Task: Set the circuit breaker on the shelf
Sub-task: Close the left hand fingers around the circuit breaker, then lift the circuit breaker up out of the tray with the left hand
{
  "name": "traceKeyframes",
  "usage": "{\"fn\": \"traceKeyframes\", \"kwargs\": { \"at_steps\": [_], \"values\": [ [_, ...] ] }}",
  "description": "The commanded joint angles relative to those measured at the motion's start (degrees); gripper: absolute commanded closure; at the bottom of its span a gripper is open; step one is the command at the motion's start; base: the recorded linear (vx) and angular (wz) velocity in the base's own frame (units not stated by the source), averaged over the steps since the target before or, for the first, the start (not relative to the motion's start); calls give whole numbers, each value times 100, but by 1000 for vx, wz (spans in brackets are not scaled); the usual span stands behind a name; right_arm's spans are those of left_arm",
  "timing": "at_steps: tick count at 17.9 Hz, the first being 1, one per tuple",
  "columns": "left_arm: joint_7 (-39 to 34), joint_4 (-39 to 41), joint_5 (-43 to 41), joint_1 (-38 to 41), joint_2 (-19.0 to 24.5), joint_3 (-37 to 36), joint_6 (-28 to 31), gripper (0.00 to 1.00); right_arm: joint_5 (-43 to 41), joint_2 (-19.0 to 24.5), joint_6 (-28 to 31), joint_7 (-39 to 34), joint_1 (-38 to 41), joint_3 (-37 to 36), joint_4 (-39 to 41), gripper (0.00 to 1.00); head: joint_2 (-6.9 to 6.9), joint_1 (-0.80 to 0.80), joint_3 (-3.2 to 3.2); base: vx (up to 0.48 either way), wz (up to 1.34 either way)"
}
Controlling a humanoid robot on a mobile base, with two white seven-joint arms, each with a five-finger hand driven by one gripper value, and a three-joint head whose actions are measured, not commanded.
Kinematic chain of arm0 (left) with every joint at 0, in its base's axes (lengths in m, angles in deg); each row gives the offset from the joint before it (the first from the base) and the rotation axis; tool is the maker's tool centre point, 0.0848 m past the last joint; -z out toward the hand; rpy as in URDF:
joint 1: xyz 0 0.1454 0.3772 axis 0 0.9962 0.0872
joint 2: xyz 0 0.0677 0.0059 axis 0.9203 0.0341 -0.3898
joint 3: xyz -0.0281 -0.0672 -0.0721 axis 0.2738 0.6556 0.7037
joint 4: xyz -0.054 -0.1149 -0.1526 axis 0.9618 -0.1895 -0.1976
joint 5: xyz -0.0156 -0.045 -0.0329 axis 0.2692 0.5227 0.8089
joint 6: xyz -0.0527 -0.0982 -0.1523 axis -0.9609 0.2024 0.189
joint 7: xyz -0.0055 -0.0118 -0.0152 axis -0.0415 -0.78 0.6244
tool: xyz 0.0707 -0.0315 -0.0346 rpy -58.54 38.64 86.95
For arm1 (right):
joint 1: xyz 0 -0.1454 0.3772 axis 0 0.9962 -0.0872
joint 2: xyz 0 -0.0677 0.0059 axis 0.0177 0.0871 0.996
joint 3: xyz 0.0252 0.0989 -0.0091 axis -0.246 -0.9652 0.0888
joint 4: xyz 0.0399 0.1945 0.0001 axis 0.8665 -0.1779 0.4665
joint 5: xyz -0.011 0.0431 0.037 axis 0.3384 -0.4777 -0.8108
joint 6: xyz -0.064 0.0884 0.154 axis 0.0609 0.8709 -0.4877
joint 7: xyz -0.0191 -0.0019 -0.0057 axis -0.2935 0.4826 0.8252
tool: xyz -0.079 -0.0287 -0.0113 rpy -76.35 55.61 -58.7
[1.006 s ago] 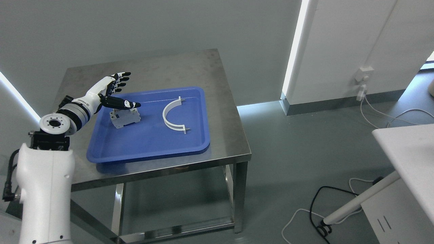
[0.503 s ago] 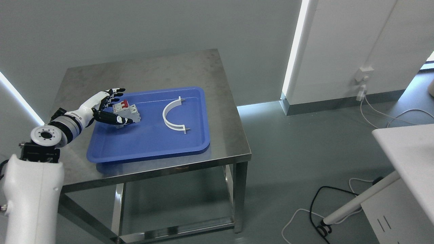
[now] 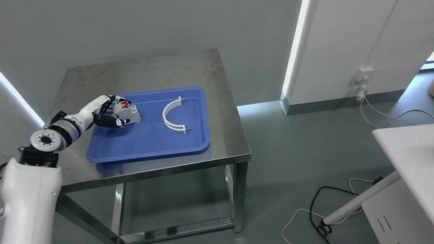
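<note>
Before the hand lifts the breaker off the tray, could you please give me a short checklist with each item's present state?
1. Left hand closed around the breaker: ok, fingers curl on both sides.
2. Grip firm enough to lift: cannot tell.
3. Breaker apart from the white arc: ok.
4. Breaker resting in the tray: ok.
5. Shelf in view: not ok.
6. Right hand clear: cannot tell, out of view.

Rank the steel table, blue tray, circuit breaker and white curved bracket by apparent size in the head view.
1. Steel table
2. Blue tray
3. White curved bracket
4. Circuit breaker, partly covered by the left hand, so its full extent is unsure.
</note>
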Motion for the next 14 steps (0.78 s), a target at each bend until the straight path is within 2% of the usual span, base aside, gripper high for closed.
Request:
{"fn": "traceKeyframes", "kwargs": {
  "at_steps": [1, 4, 6, 8, 9, 11, 14],
  "values": [
    [-4, -72, -1, 172, 83, 229, -620, 73, 0, -100, 337, 0, 0, 114, 0, 0, 0, 0, 0, 0, 0],
    [57, -72, 51, 313, -92, 807, -1515, 98, 0, -100, 337, 0, 0, 114, 0, 0, 0, 0, 0, 0, 0],
    [5, -55, 191, 226, -513, 1334, -1843, 100, 0, -100, 337, 0, 0, 114, 0, 0, 0, 0, 0, 5, -11],
    [-161, 50, 751, -99, -1268, 2159, -1923, 99, 0, -100, 337, 0, 0, 114, 0, 0, 0, 0, 0, 0, 0],
    [-467, 147, 1163, -170, -1628, 2651, -2280, 99, 0, -100, 337, 0, 0, 114, 0, 0, 0, 0, 0, -16, 10],
    [-1003, 252, 1483, -92, -1769, 2883, -3132, 98, 0, -100, 337, 0, 0, 114, 0, 0, 0, 0, 0, -21, 11],
    [-1978, 927, 1536, 495, -1769, 2823, -3259, 97, 0, -100, 337, 0, 0, 114, 0, 0, 0, 0, 0, -33, 8]
  ]
}}
